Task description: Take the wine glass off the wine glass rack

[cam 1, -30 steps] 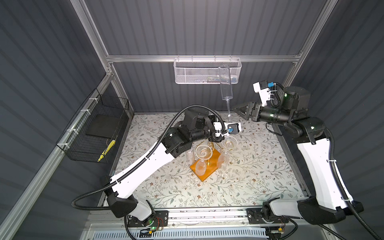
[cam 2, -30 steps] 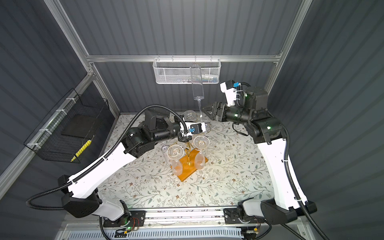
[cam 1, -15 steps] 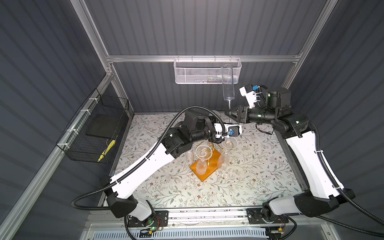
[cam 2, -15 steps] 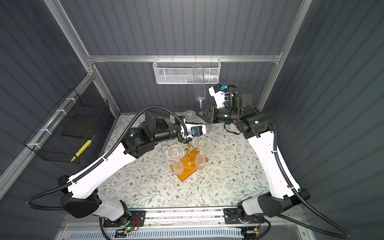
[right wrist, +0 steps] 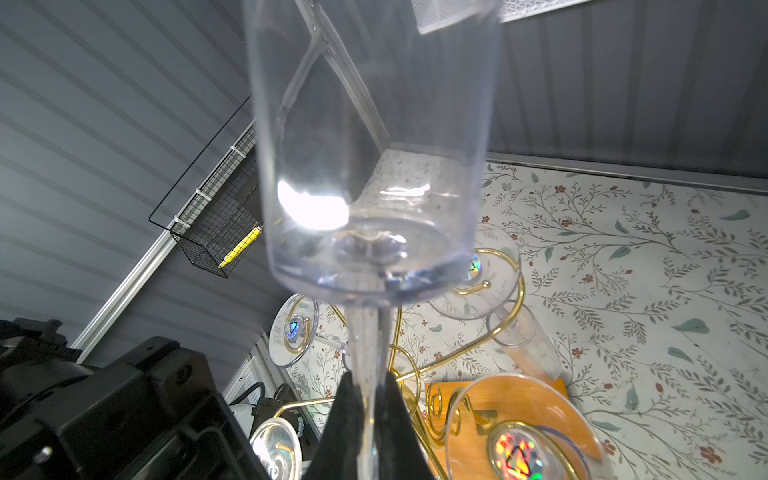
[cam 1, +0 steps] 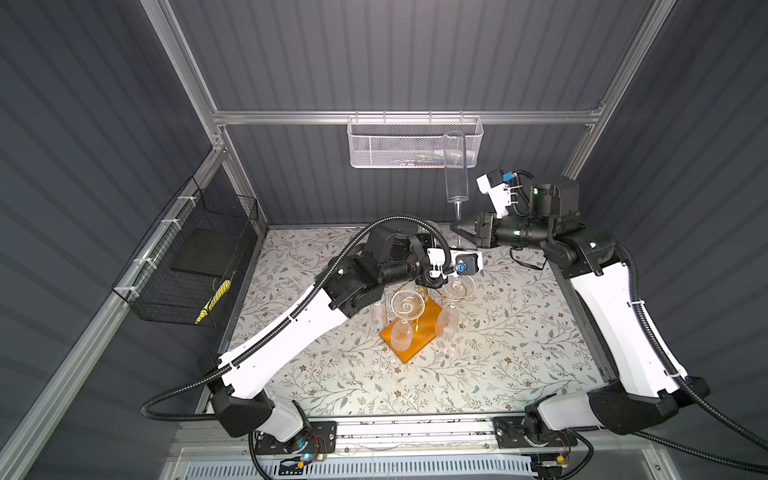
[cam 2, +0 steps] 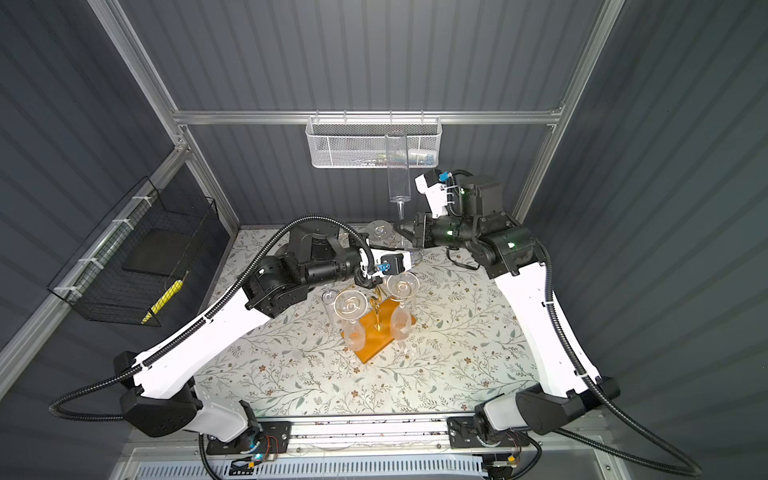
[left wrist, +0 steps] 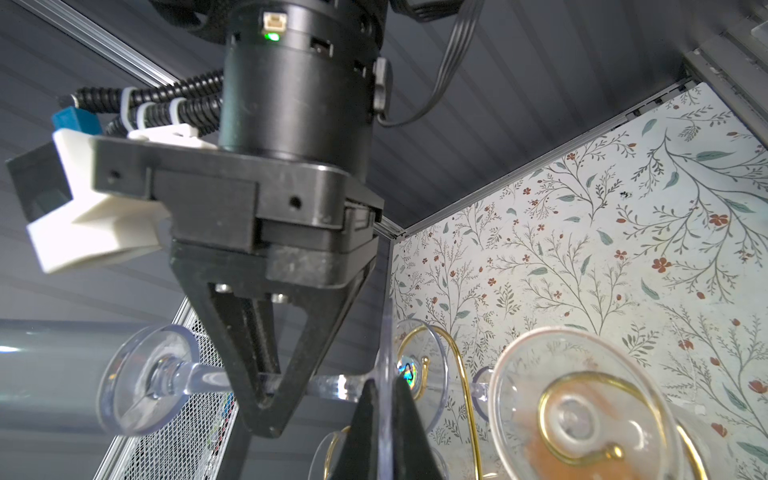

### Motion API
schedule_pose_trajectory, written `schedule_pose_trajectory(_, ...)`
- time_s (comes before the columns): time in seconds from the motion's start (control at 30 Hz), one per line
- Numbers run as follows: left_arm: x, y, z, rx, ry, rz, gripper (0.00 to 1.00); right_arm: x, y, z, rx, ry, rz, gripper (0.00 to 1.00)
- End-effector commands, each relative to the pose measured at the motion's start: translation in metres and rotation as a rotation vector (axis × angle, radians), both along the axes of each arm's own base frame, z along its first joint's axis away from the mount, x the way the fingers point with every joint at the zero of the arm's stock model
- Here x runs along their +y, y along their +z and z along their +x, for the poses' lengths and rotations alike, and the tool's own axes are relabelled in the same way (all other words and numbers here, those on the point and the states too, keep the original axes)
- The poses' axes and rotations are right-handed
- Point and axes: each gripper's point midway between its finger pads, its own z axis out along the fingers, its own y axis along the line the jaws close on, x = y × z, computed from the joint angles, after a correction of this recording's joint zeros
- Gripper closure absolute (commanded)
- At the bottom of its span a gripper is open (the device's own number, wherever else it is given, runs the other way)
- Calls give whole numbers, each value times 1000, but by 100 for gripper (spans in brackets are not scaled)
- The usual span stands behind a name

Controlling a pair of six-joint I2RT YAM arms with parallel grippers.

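The wine glass [cam 1: 455,170] [cam 2: 398,170] is a tall clear flute, held upright above the wine glass rack [cam 1: 411,338] [cam 2: 376,338], clear of its gold arms. My left gripper [left wrist: 384,401] is shut on the rim of its flat foot [left wrist: 386,332]. My right gripper [cam 1: 456,227] [right wrist: 368,401] comes in from the right and is shut on the stem [right wrist: 365,345], just above the foot. In the left wrist view the right gripper's fingers [left wrist: 291,374] pinch the stem between bowl and foot. The rack has an orange wooden base.
Several other clear glasses hang upside down from the rack's gold scroll arms [cam 1: 402,332] [cam 1: 446,322] [right wrist: 515,453]. A white mesh basket [cam 1: 415,145] hangs on the back wall right behind the flute's bowl. A black wire basket [cam 1: 195,266] is on the left wall.
My right gripper swung in from the right and shut on the stem. The left gripper kept its hold on the foot, and the glass has hardly moved.
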Motion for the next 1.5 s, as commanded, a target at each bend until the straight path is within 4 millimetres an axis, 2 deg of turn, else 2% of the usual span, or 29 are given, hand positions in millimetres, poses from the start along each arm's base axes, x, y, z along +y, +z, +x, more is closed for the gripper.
schedule_pose_trajectory(0.0,7,18,-9,-22,-4,-58,78,0,10,-2,-43,-8,22,100)
schedule_pose_trajectory(0.1,9,32,-13,-18,-10,-134,53,-5,21,-2,-88,-28,16,100)
schedule_pose_trajectory(0.2,15,53,-25,36,-31,-243,33,-16,39,-8,-165,-66,-13,100)
schedule_pose_trajectory(0.3,25,70,-34,104,-36,-356,20,-31,48,-18,-247,-117,-41,100)
schedule_pose_trajectory(0.47,42,86,-42,214,-19,-497,9,-51,51,-32,-390,-184,-75,100)
schedule_pose_trajectory(0.53,46,95,-41,282,-3,-556,7,-54,47,-33,-424,-195,-88,100)
schedule_pose_trajectory(0.57,47,98,-40,324,5,-579,6,-59,52,-44,-459,-197,-81,100)
schedule_pose_trajectory(0.63,47,103,-41,388,8,-600,6,-61,49,-48,-489,-196,-82,100)
schedule_pose_trajectory(0.7,44,106,-40,455,9,-616,6,-67,43,-47,-507,-232,-101,100)
schedule_pose_trajectory(0.9,39,115,-36,566,5,-678,5,-70,30,-44,-502,-245,-138,100)
schedule_pose_trajectory(1.0,44,122,-27,648,-2,-762,4,-67,25,-45,-507,-227,-133,100)
schedule_pose_trajectory(1.17,53,132,-2,909,-131,-881,4,-60,16,-45,-520,-202,-117,100)
schedule_pose_trajectory(1.47,34,135,5,985,-233,-873,3,-51,3,-38,-504,-174,-140,100)
